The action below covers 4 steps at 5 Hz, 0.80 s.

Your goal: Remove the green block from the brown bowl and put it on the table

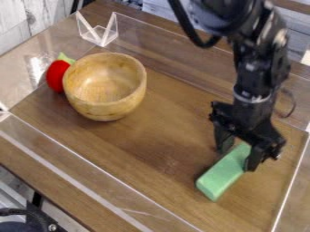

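Since green block (226, 173) lies flat on bench (145, 154), well apart from brown bowl (105, 85), placement looks done. Pincer (242, 151) straddles block's upper end w/ jaws spread, not gripping.

a red round toy (57, 75) with a green top sits at the left of the frame; a clear folded piece (97, 29) stands upper left.

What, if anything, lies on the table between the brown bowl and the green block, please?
Nothing: in the camera view, only bare table runs from the brown bowl to the green block.
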Available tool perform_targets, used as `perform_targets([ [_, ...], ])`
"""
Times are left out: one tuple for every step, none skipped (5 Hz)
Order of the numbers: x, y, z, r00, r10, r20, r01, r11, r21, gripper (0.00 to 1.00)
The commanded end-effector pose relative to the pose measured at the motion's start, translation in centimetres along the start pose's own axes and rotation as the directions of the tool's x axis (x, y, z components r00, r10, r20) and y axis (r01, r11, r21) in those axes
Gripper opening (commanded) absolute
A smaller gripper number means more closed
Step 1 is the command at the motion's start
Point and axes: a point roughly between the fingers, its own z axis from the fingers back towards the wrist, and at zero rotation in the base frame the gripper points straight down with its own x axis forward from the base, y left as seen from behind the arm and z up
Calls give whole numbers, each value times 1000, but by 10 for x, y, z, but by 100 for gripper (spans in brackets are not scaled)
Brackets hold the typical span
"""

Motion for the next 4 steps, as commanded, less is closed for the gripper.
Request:
perform_targets([
  [17,7,10,998,-51,49,50,999,11,100],
  [13,7,9,998,34,49,-35,999,11,100],
  [9,4,9,992,118,48,-119,993,17,100],
  [9,1,10,997,70,39,-71,997,19,100],
])
